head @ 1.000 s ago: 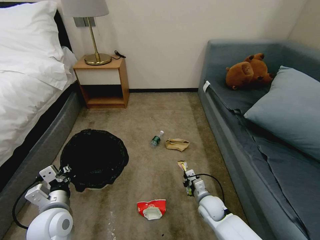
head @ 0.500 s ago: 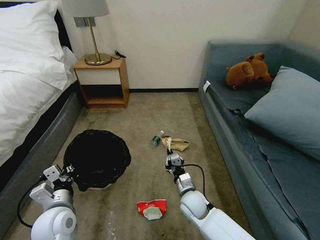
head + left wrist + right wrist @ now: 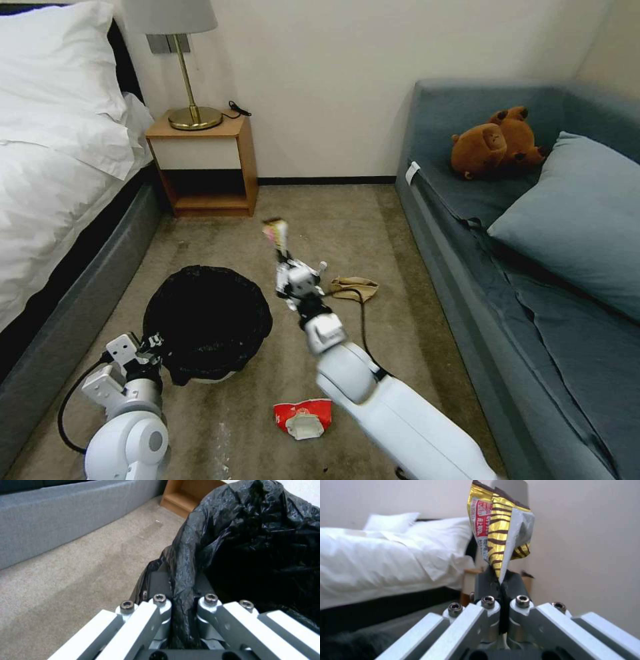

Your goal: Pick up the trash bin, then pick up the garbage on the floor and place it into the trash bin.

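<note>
While the head view shows the right gripper (image 3: 285, 261) raised beside the trash bin (image 3: 208, 323), snack wrapper (image 3: 275, 233) upright, left wrist view, left gripper (image 3: 182, 600) pinching the bag-lined rim (crinkled black), right wrist view, fingers (image 3: 486, 587) clamped on the wrapper's end.

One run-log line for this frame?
left gripper: shut on trash bin rim | right gripper: shut on snack wrapper, raised beside bin | floor: red-and-white wrapper, brown paper bag

Snack wrapper (image 3: 498, 532): gold, brown stripes, red label
Bin liner (image 3: 208, 320): black
Crumpled wrapper (image 3: 303, 417): red, white
Paper bag (image 3: 355, 287): brown
</note>
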{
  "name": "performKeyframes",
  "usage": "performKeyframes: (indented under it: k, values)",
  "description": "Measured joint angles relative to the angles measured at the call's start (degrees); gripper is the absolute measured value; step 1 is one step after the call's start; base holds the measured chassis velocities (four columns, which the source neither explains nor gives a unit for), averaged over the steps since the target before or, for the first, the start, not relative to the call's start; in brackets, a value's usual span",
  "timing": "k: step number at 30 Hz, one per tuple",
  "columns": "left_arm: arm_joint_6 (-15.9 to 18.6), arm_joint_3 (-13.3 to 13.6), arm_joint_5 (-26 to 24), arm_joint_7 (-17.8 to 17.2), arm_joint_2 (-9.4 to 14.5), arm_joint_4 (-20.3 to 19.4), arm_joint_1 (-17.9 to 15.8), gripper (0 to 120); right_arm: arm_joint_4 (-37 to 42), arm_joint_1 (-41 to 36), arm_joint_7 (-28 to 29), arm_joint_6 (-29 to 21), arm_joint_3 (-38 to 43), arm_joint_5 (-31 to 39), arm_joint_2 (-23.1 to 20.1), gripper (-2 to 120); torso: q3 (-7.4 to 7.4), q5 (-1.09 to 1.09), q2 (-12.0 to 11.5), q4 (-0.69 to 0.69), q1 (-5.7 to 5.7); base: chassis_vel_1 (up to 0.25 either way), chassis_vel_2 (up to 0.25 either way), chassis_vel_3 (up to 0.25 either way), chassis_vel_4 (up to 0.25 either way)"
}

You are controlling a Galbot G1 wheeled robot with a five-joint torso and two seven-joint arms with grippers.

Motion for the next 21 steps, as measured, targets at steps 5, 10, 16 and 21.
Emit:
performKeyframes:
  k: [5,10,16,21]
  values:
    - [0.17,-0.25,0.11,-0.12,-0.10,0.01,-0.39,4,-1.25,5.24,1.47,-0.50,-4.48,2.59,1.88,0,0.01,0.00,0.00,0.01,0.00,0.000,0.000,0.000,0.000]
    - [0.79,-0.68,0.28,-0.37,-0.20,-0.06,-1.02,4,-2.51,9.40,2.26,-1.47,-8.82,4.54,4.31,0,0.00,0.00,0.00,0.00,0.00,0.000,0.000,0.000,0.000]
    - [1.08,-0.73,0.72,-0.53,-0.57,-0.55,-1.07,4,-7.21,10.89,2.93,-1.40,-14.64,3.65,8.92,0,0.00,0.00,0.00,0.00,0.00,0.000,0.000,0.000,0.000]
    - [1.12,-0.40,1.05,-0.55,-0.88,-0.61,-1.11,4,-10.28,10.38,2.69,-0.37,-15.76,1.47,11.33,0,0.00,0.00,0.00,0.00,0.00,0.000,0.000,0.000,0.000]
